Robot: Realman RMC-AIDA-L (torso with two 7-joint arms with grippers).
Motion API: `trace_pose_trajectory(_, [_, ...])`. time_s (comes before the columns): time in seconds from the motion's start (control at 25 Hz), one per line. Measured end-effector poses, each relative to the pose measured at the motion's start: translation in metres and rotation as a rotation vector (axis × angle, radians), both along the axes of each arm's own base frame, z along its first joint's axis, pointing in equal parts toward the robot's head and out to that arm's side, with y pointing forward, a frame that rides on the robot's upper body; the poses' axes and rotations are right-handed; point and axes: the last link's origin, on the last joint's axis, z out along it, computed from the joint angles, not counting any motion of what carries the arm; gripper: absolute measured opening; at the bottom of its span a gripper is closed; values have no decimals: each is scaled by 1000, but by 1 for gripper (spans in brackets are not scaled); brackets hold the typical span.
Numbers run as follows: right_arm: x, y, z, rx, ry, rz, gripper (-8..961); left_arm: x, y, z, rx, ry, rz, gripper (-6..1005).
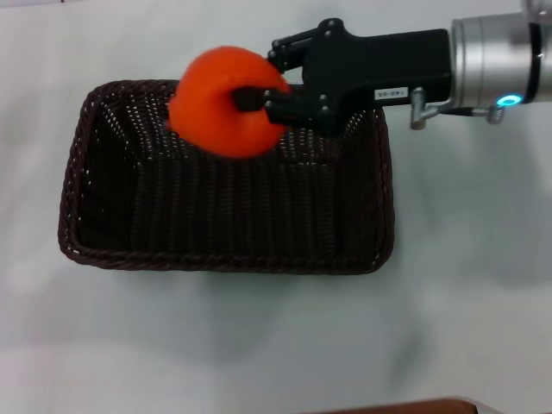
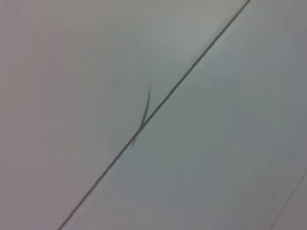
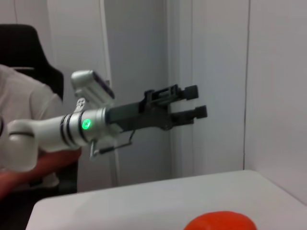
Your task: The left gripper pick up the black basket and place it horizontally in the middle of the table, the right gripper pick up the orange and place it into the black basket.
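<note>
Right wrist view only: left claw (image 3: pixel 196 101), fingers spread, raised above the counter (image 3: pixel 144 201).
Orange (image 1: pixel 226 102): pinched by right claw (image 1: pixel 269 86), over black basket (image 1: pixel 103 250).

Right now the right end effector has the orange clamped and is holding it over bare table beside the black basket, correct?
Not quite. The right end effector does have the orange clamped, but the head view shows it over the far side of the black basket, not over bare table beside it.

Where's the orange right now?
In the head view the orange is gripped by the right hand, over the far rim of the black basket, midway along it.
</note>
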Motion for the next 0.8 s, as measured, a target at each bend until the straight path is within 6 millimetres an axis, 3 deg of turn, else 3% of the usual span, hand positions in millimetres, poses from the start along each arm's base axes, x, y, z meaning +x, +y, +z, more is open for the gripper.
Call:
trace_pose_trajectory(0.12, [2, 4, -3, 7, 33, -8, 312, -2, -1, -10, 34, 47, 4, 753])
trace_pose_trajectory(0.56, [30, 8, 17, 136, 173, -72, 784, -12, -9, -26, 169, 83, 40, 753])
trace_pose_trajectory(0.68, [36, 7, 19, 149, 181, -86, 825, -14, -10, -25, 182, 88, 49, 753])
trace_pose_trajectory(0.8, [53, 8, 34, 255, 255, -152, 866, -15, -11, -25, 210, 138, 51, 753])
